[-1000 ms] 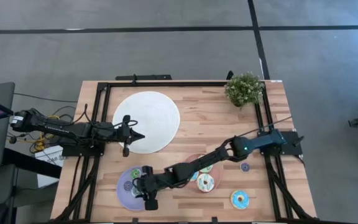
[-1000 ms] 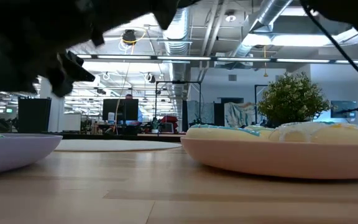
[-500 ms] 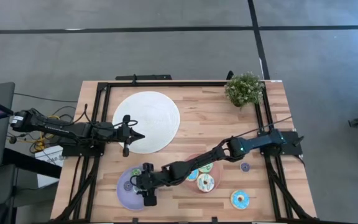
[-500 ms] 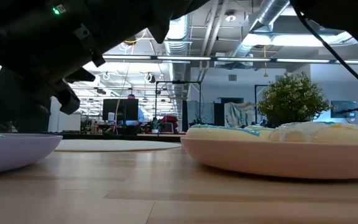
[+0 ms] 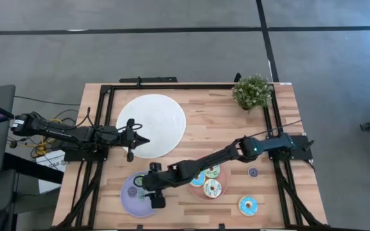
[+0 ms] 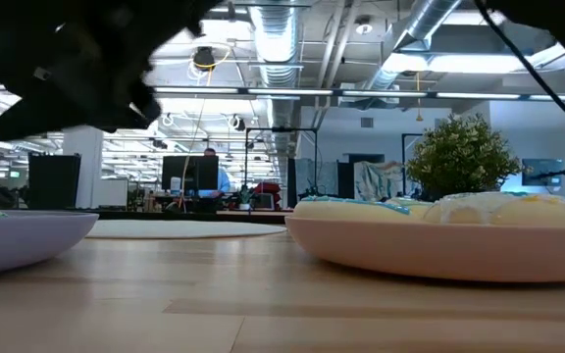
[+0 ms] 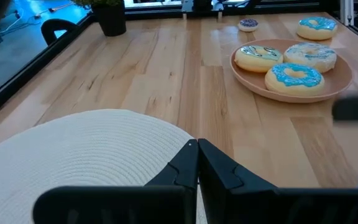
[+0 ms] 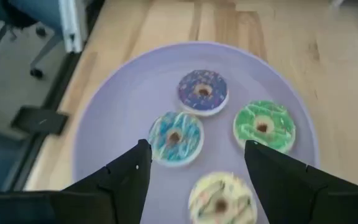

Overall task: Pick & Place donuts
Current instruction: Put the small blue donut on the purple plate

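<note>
Four small donuts lie flat on the lilac plate [image 8: 110, 106] at the near left: purple [image 8: 202, 91], blue [image 8: 176, 137], green [image 8: 264, 126] and cream [image 8: 221, 198]. My right gripper [image 8: 194, 158] hangs open above them, slanting down and touching none; in the high view it [image 5: 140, 187] is over that plate [image 5: 128, 204]. The pink plate [image 5: 198, 190] holds three donuts [image 7: 294, 76]. A blue donut [image 5: 248, 205] and a tiny purple one [image 5: 254, 172] lie on the bare table. My left gripper [image 7: 197, 152] waits shut over the white disc [image 5: 151, 122].
A small potted plant [image 5: 252, 92] stands at the far right corner. A black frame [image 5: 111, 109] runs along the table's left, far and right sides. Bare wood lies between the white disc and the pink plate [image 7: 347, 78].
My right gripper has risen above the lilac plate and drawn slightly toward the far edge. The donuts on the plates have stayed where they lay.
</note>
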`<control>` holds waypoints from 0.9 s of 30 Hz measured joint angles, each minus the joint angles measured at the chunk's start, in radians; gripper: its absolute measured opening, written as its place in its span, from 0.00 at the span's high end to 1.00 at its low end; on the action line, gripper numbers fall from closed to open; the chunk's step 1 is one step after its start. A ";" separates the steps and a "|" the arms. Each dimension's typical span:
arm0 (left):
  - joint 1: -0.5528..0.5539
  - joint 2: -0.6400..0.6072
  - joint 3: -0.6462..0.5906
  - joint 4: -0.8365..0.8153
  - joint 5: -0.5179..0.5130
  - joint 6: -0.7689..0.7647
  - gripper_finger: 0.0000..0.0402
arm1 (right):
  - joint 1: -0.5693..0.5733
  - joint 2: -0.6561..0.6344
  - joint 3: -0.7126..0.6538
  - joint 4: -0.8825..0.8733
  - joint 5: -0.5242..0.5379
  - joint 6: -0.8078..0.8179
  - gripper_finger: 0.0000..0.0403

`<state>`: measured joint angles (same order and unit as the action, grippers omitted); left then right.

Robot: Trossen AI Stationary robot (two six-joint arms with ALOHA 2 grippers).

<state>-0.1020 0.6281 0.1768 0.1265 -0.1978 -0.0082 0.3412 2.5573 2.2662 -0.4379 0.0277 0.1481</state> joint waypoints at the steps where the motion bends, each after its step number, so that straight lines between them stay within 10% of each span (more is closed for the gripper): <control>1: 0.000 0.000 0.000 0.000 0.000 -0.001 1.00 | 0.000 -0.017 0.000 -0.033 0.000 -0.004 0.38; 27: -0.001 0.000 0.000 -0.003 0.113 -0.048 1.00 | 0.212 -0.199 -0.003 -1.036 0.397 0.553 0.38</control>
<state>-0.1028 0.6282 0.1768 0.1238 -0.0844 -0.0563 0.5531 2.3583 2.2634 -1.4740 0.4246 0.7012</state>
